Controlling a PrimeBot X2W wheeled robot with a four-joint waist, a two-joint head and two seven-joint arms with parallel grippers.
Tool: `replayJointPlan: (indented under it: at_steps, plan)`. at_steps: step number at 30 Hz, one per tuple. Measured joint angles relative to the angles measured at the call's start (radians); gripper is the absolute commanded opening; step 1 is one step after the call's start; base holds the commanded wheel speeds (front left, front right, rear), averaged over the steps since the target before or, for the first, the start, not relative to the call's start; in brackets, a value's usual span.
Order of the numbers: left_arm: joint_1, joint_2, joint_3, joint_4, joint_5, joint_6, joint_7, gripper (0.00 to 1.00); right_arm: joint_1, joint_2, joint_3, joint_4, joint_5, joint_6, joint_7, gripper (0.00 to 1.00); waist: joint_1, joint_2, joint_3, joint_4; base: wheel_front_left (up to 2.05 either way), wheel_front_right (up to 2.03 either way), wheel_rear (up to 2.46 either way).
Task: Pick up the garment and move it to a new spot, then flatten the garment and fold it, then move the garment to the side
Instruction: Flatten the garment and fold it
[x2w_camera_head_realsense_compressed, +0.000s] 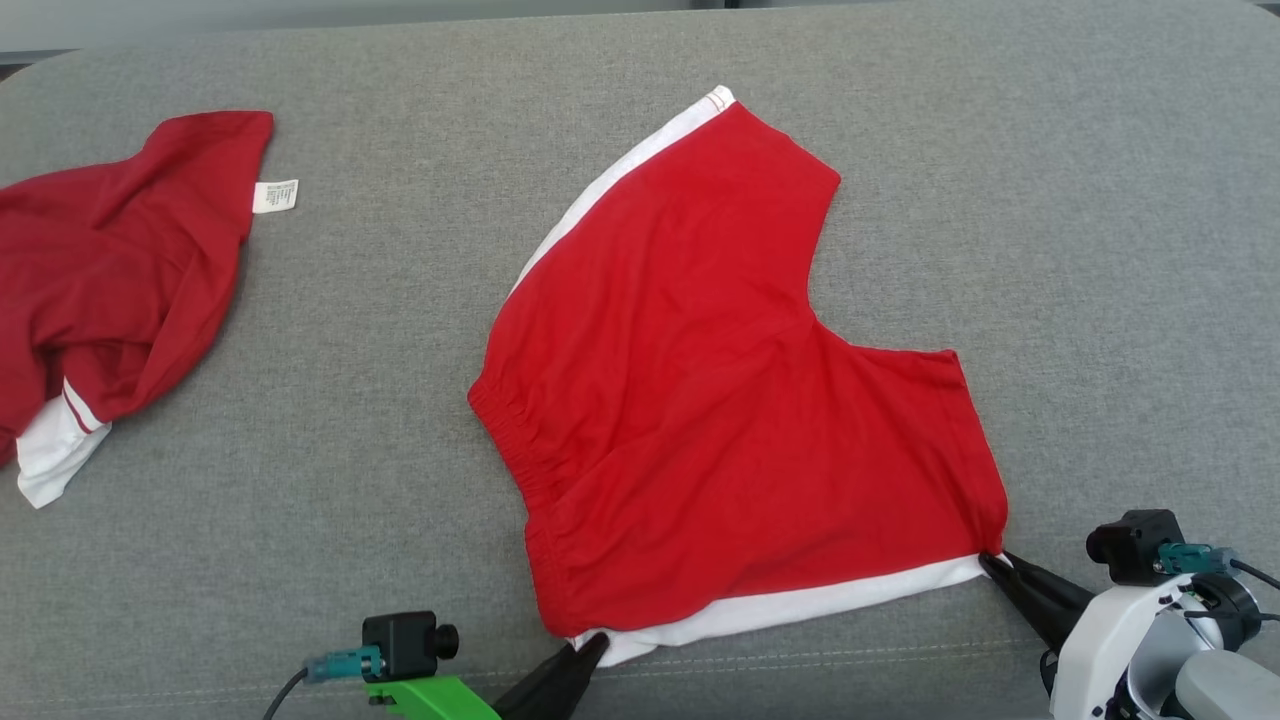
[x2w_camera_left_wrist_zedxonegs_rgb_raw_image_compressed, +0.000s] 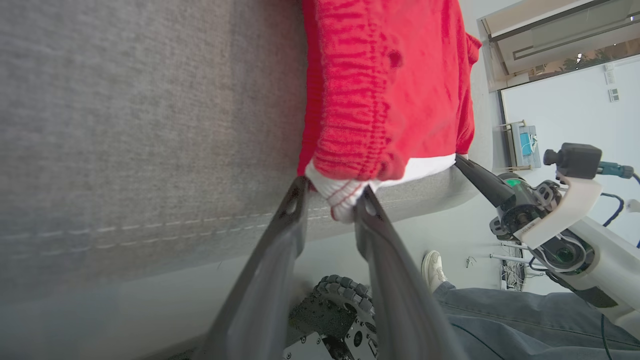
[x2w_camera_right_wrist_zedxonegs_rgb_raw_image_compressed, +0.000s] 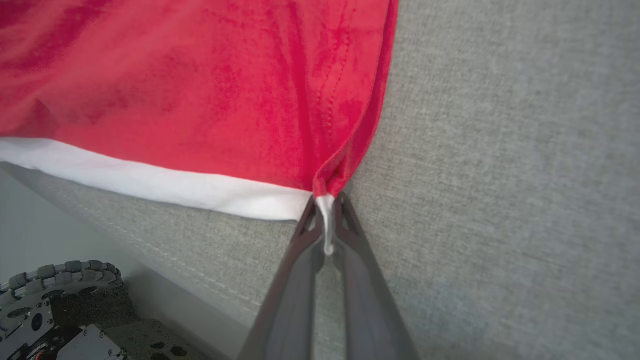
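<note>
From the head view, the red cotton shorts with white side stripes (x2w_camera_head_realsense_compressed: 720, 400) lie spread at the middle of the grey fabric-covered bench (x2w_camera_head_realsense_compressed: 1100, 250). Their near, white-striped edge runs along the bench's front edge. My left fingers (x2w_camera_head_realsense_compressed: 585, 652) meet that edge at its left end and my right fingers (x2w_camera_head_realsense_compressed: 997, 570) at its right end, so its long axis spans straight from one set to the other. A crumpled dark red garment (x2w_camera_head_realsense_compressed: 110, 280) sits well apart, at the bench's left edge.

From the left wrist view, my left fingers stand apart, astride the bunched white waistband corner (x2w_camera_left_wrist_zedxonegs_rgb_raw_image_compressed: 340, 200) and close against it on both sides. I cannot tell whether they grip it yet.

From the right wrist view, my right fingers are together, clamped on the white hem corner (x2w_camera_right_wrist_zedxonegs_rgb_raw_image_compressed: 327, 220), with red cloth puckering into them.

Each arm is already at its own corner. I judge the coming move needs both ends raised evenly, once the left bite is sure.
</note>
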Motion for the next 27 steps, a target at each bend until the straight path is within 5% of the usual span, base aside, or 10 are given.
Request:
replayJointPlan:
  at_steps: [4,27]
  plan:
    - [-0.007,0.001,-0.01,-0.001,-0.003,0.0,-0.007,0.0,-0.004,-0.001,0.007,0.003,0.004,0.0,-0.007,0.0,0.0,0.0,0.001,-0.002,0.0,0.0,0.0]
    - [0.056,0.072,-0.045,-0.11,-0.091,0.0,0.013,0.0,0.069,-0.078,-0.014,-0.06,0.235,0.005,-0.003,0.0,0.0,0.0,-0.007,0.007,0.0,0.0,0.0]
